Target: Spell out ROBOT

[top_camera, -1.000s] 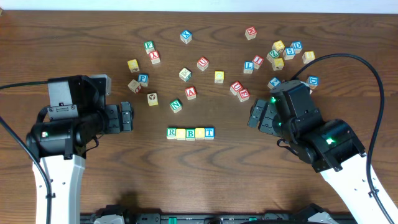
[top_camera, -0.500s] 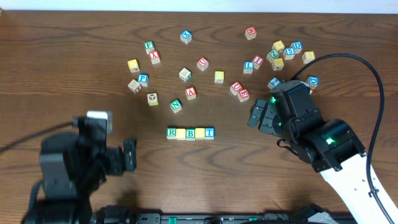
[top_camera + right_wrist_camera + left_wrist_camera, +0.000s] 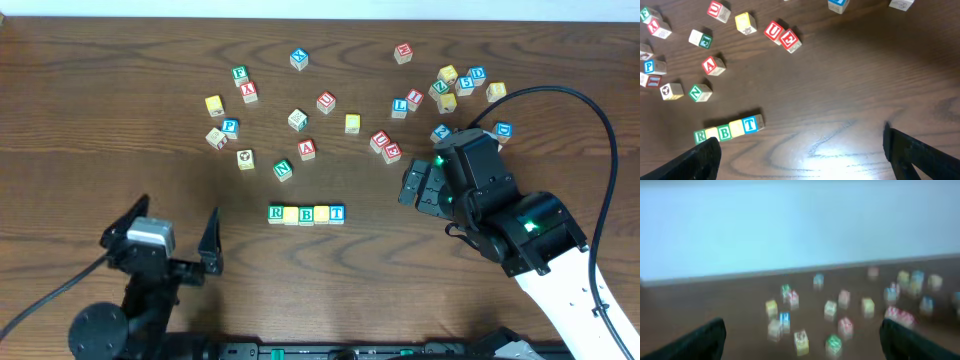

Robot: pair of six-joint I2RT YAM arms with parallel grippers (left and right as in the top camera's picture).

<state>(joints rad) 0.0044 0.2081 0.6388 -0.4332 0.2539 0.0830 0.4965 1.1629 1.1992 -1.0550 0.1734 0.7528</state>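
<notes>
Five cubes stand in a row mid-table: green R point(image 3: 276, 213), a pale yellow one point(image 3: 291, 214), green B point(image 3: 306, 214), a second pale yellow one point(image 3: 321, 213) and blue T point(image 3: 337, 212). The right wrist view shows the same row, with R point(image 3: 700, 135), B point(image 3: 725, 132) and T point(image 3: 750, 123). My left gripper point(image 3: 180, 207) is low at the front left of the row, open and empty. Its blurred wrist view shows the left gripper point(image 3: 802, 345) pointing at the far loose cubes. My right gripper point(image 3: 408, 188) hangs to the right of the row, and the right gripper point(image 3: 805, 160) is open and empty.
Loose letter cubes are scattered across the far half of the table, including a green N point(image 3: 283, 170), a red A point(image 3: 307, 149), a red U and E pair point(image 3: 385, 146) and a cluster at the back right point(image 3: 455, 85). A black cable point(image 3: 590, 110) arcs over the right side.
My left arm has drawn back from beside the row toward the front edge, and its gripper has tipped up to face the far side. The right arm and the cubes have not moved.
</notes>
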